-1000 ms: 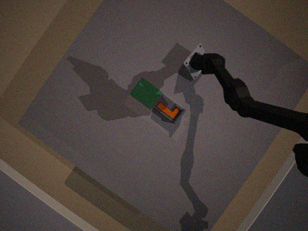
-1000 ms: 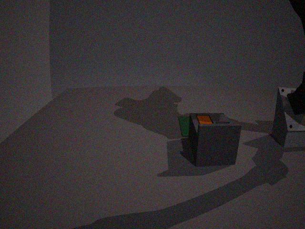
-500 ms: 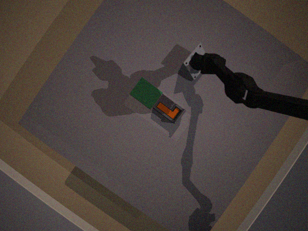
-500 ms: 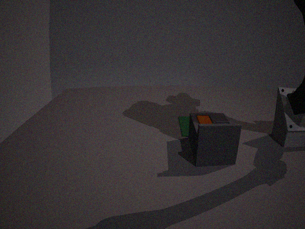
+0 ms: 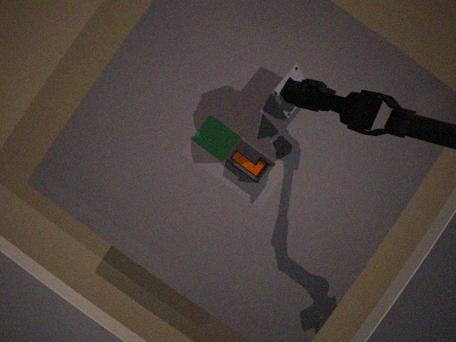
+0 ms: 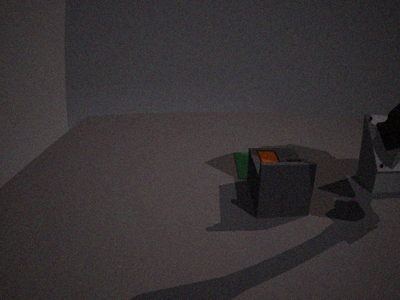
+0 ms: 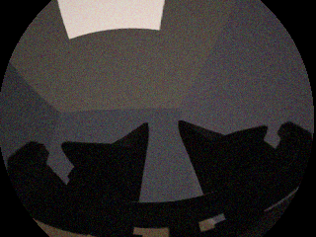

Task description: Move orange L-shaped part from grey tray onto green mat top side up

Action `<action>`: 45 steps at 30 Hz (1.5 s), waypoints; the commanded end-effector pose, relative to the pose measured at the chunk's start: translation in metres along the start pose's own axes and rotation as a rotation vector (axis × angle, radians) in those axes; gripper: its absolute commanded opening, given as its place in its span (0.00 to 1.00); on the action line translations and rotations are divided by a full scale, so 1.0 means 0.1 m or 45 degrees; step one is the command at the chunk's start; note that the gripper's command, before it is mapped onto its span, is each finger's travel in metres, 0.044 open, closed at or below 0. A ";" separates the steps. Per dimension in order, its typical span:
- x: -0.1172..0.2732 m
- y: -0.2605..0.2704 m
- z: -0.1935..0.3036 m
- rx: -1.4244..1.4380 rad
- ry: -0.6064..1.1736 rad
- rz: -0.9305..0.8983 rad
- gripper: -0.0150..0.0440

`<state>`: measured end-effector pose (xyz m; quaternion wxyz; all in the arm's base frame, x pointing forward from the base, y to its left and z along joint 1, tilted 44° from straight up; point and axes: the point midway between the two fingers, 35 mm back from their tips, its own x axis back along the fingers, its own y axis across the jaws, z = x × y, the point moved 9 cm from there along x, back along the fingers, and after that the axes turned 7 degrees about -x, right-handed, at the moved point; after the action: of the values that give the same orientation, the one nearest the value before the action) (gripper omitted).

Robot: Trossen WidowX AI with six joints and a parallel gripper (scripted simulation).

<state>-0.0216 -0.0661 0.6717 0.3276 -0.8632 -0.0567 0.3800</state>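
Observation:
The orange L-shaped part (image 5: 244,161) (image 6: 268,156) lies flat in the pocket of the grey tray (image 5: 242,174) (image 6: 285,190). Its L-shaped end is at the side away from the mat. The green mat (image 5: 216,137) (image 6: 241,165) lies beside the tray, partly hidden by it in the exterior view. My gripper (image 7: 164,125) shows in the wrist view with its fingertips a part-way gap apart and nothing between them. It points toward a wall and a bright panel, away from the tray. The gripper is outside the top and exterior views.
The black arm (image 5: 368,112) reaches from its pale base bracket (image 5: 291,80) (image 6: 385,182) out past the right edge of the top view. Shadows of the arm cross the mat, the tray and the table. Tan borders (image 5: 62,73) surround the grey surface.

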 end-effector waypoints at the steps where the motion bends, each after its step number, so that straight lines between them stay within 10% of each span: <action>1: 0.03 -0.26 0.35 -0.028 0.132 0.187 0.56; 31: 1.41 -1.39 1.29 0.077 0.780 1.277 0.56; 45: 3.43 -1.35 1.05 -0.015 1.200 2.206 0.56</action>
<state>0.1364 0.2148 0.5156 -0.0321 -0.7111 0.6920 0.1201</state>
